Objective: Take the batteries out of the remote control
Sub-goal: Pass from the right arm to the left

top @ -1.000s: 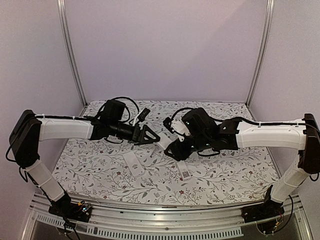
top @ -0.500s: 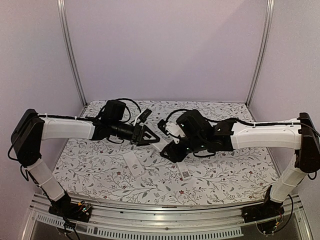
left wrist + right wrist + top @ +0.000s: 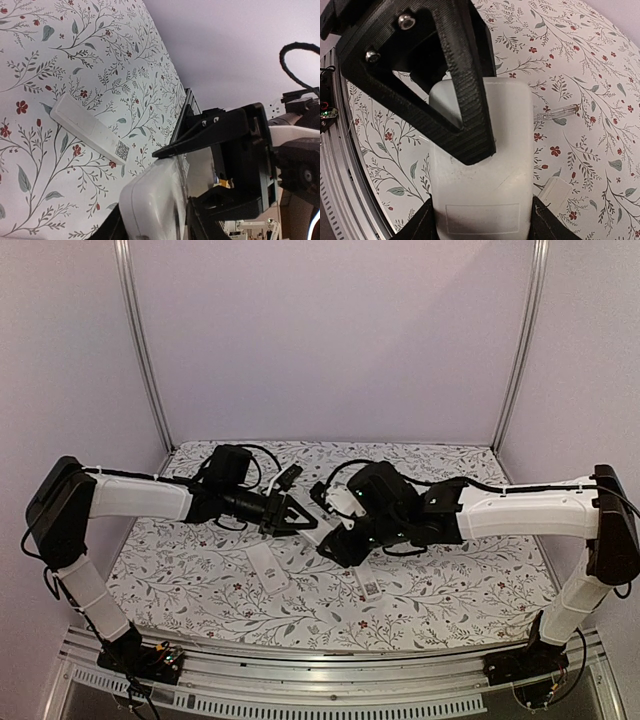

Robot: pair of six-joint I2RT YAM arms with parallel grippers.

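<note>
The white remote control [image 3: 318, 528] is held in the air over the middle of the floral table, between both grippers. My left gripper [image 3: 298, 517] is closing on one end of it. In the left wrist view the remote [image 3: 155, 200] sits between my left gripper's [image 3: 155, 222] dark fingers. My right gripper [image 3: 335, 543] is shut on the other end. In the right wrist view the remote [image 3: 480, 180] fills the gap of my right gripper [image 3: 480, 222], and the left gripper's black finger [image 3: 465, 100] lies across it. No batteries show.
A flat white cover with a QR code [image 3: 368, 583] lies on the cloth below the grippers and also shows in the left wrist view [image 3: 90, 131]. Another flat white piece [image 3: 267, 565] lies to its left. A thin clear pen-like tool [image 3: 557, 111] lies on the cloth.
My right gripper has moved left with the remote, closing in on the left gripper. The left arm has shifted slightly. The right gripper is still shut on the remote, and the left gripper is closing on it.
</note>
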